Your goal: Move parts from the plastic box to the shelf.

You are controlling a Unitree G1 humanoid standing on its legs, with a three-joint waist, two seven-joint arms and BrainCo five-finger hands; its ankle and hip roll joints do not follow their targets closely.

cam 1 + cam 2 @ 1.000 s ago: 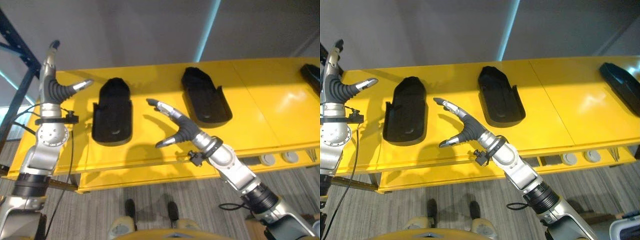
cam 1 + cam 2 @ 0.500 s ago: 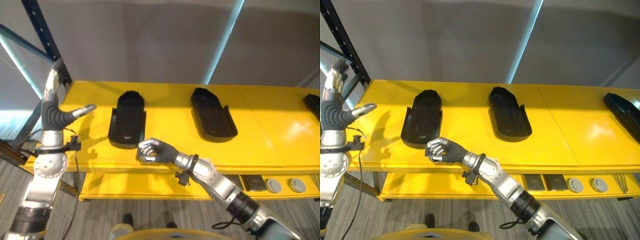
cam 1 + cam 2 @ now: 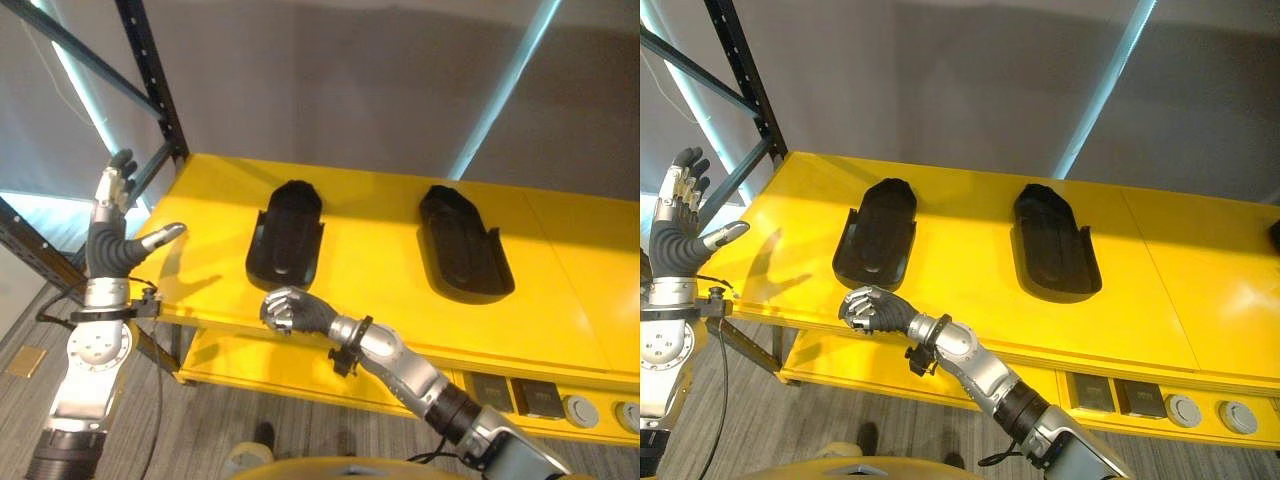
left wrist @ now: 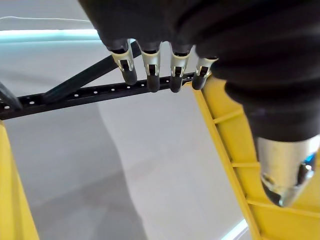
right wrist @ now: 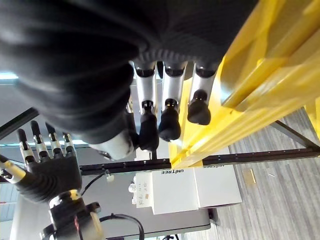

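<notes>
Lying on the yellow shelf (image 3: pixel 970 285): two black parts, the left part (image 3: pixel 876 242) and right part (image 3: pixel 1055 252), long axes running front to back, both up and beyond the right hand (image 3: pixel 868 309). Hanging at the shelf's front edge, nearest the left part, fingers curled into an empty fist. Left hand (image 3: pixel 678 238) hovering off the shelf's left end, fingers straight and spread, holding nothing.

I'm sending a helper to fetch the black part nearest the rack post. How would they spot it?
Find the yellow shelf, then the black rack post at its left end. Two black moulded parts lie on the shelf top; take the left part, the one closer to that post. Unlike the right part, it lies just beyond the robot's curled right hand.
</notes>
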